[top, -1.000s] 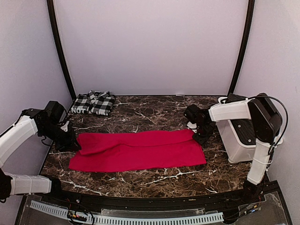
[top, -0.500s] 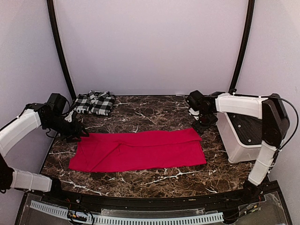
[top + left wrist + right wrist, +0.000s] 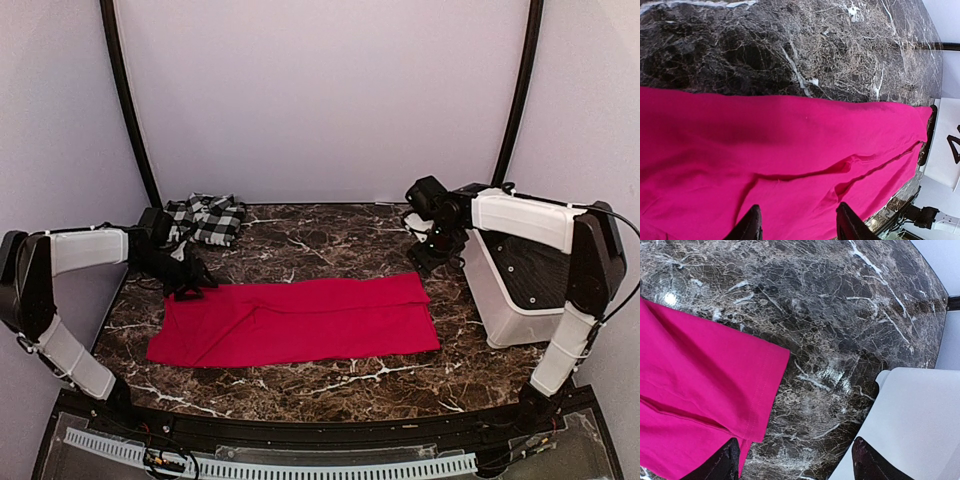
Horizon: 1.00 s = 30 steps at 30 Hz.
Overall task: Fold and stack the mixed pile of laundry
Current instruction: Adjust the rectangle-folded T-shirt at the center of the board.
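A plain red garment [image 3: 300,320] lies flat, folded into a long strip across the middle of the table. The black-and-white checked garment [image 3: 203,218] sits folded at the back left corner. My left gripper [image 3: 190,285] hovers open at the strip's back left corner. In the left wrist view the red garment [image 3: 790,145] fills the frame under the left gripper [image 3: 799,209], with nothing between the fingers. My right gripper [image 3: 428,255] is open just behind the strip's back right corner. In the right wrist view the right gripper [image 3: 795,442] is above bare marble, beside the red garment [image 3: 700,370].
A white plastic bin [image 3: 505,320] stands at the table's right edge, close to the right arm, and shows in the right wrist view as the bin [image 3: 910,415]. Bare dark marble table [image 3: 320,240] lies behind the strip and along its front edge.
Both grippers have opened and let go of the red garment's back corners. The left gripper has moved back and to the right, the right gripper back. The garment now lies flat.
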Tool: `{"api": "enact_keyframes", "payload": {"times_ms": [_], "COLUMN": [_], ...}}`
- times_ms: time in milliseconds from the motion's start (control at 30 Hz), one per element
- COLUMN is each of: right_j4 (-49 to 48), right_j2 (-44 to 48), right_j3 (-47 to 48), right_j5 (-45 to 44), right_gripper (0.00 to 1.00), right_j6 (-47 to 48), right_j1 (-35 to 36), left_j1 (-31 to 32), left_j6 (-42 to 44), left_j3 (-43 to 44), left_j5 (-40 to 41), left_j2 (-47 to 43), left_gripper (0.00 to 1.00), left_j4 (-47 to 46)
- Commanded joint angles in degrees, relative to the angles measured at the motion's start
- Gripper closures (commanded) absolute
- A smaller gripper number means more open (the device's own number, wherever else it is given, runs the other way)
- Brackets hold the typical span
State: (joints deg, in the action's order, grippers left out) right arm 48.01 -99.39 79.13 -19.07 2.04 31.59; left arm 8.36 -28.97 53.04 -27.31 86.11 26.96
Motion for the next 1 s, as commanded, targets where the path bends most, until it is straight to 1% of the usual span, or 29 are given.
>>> {"api": "enact_keyframes", "payload": {"times_ms": [0, 133, 300, 467, 533, 600, 633, 667, 733, 833, 967], "right_j4": [-2.0, -2.5, -4.1, -4.3, -4.4, -4.6, -4.5, -4.4, -4.4, -4.3, -4.4], "right_j2": [1.4, 1.9, 3.0, 2.5, 2.6, 2.7, 2.7, 2.7, 2.9, 3.3, 3.4], "right_j3": [-0.6, -1.2, -1.9, -1.7, -1.8, -2.1, -2.2, -2.2, -2.2, -2.4, -2.5], "right_j5": [3.1, 3.1, 5.0, 4.7, 4.7, 4.8, 4.8, 4.8, 4.9, 4.8, 4.5], "right_gripper": [0.27, 0.27, 0.26, 0.26, 0.26, 0.26, 0.26, 0.27, 0.27, 0.27, 0.27], "right_j6": [-0.2, 0.2, 0.0, 0.3, 0.3, 0.3, 0.3, 0.3, 0.2, 0.3, 0.4], "right_j1": [0.0, 0.0, -0.3, -0.6, -0.6, -0.7, -0.7, -0.8, -0.8, -0.8, -0.9], "left_j1": [1.1, 1.5, 3.0, 6.3, 7.3, 8.1, 8.4, 9.0, 10.1, 12.3, 16.4], "left_j6": [-0.6, -0.8, -0.4, 0.3, 0.6, 0.8, 0.8, 0.8, 0.8, 0.8, 0.9], "left_j3": [-0.9, -0.7, -0.3, 0.0, -0.1, -0.5, -0.8, -1.0, -1.2, -1.3, -1.3], "left_j5": [-1.1, 0.4, 3.7, 3.5, 3.0, 2.4, 2.2, 1.6, 1.3, 0.6, -1.2], "left_j2": [3.2, 7.0, 8.7, 8.0, 7.5, 6.7, 6.1, 5.7, 4.5, 2.7, 2.1], "left_gripper": [0.5, 0.5, 0.47, 0.5, 0.56, 0.72, 0.76, 0.83, 0.87, 0.88, 0.92], "left_j4": [-5.0, -5.7, -3.6, -2.9, -2.9, -3.0, -3.3, -3.3, -2.9, -2.1, -0.9]}}
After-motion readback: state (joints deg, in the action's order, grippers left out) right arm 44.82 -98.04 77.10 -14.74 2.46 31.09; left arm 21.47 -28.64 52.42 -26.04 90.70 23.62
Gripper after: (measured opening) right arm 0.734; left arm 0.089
